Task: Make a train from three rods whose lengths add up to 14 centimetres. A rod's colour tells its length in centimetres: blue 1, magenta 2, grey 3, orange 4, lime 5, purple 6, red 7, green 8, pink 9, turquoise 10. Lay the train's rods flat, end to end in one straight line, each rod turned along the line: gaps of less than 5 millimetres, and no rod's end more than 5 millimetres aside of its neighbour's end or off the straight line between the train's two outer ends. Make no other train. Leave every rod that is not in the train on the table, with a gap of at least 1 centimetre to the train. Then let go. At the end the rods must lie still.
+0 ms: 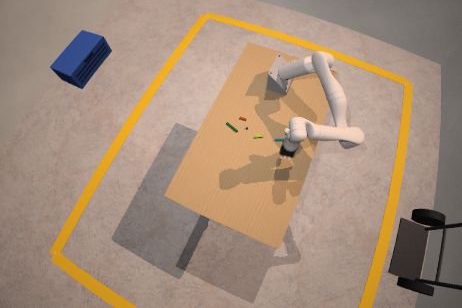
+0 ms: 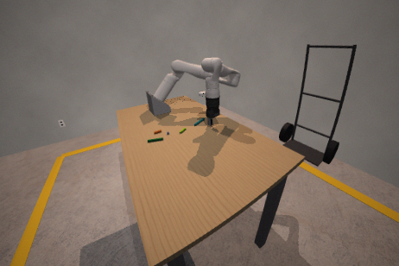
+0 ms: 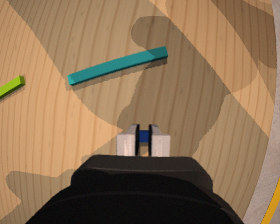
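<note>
My gripper (image 3: pixel 144 135) (image 1: pixel 286 154) is shut on a small blue rod (image 3: pixel 144 136), which shows between the white finger pads in the wrist view. It hangs low over the table at the right side, just beside the turquoise rod (image 3: pixel 119 66), which lies flat (image 1: pixel 279 139). A lime rod (image 1: pixel 258 137) lies to the left of the turquoise one, apart from it; its end shows in the wrist view (image 3: pixel 11 86). Further left lie another small blue rod (image 1: pixel 246 128), an orange rod (image 1: pixel 242 118) and a green rod (image 1: pixel 231 127), all separate.
The arm's grey base (image 1: pixel 278 78) stands at the far end of the table. The table's right edge (image 1: pixel 310 158) is close to the gripper. A hand truck (image 2: pixel 317 106) stands on the floor beside the table.
</note>
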Motion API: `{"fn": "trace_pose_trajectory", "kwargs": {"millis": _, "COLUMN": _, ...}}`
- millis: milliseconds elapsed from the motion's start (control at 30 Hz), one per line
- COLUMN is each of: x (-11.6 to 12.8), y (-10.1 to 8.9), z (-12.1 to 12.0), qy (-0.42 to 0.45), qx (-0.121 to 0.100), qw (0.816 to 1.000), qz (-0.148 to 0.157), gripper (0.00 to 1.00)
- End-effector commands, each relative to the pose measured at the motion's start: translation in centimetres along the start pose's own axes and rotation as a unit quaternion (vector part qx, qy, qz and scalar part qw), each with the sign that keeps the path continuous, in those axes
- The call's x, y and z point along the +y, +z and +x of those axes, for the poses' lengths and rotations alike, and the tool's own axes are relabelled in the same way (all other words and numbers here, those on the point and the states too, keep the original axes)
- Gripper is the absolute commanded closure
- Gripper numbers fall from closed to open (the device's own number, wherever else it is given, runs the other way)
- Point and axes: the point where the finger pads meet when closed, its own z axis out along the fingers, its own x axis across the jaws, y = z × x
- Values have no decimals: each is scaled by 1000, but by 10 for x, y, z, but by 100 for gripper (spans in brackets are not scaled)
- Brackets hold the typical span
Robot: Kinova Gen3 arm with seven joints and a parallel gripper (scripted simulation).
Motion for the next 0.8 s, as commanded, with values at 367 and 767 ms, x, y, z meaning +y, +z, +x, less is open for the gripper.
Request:
{"fn": "trace_pose_trajectory", "kwargs": {"millis": 367, "x": 0, "y": -1, "z": 0, "qy": 0, "qx": 0, "qw": 1000, "qz": -1, "gripper": 64}}
{"fn": "trace_pose_trajectory", "kwargs": {"millis": 767, "x": 0, "y": -1, "z": 0, "qy": 0, "qx": 0, "qw": 1000, "qz": -1, "gripper": 46}}
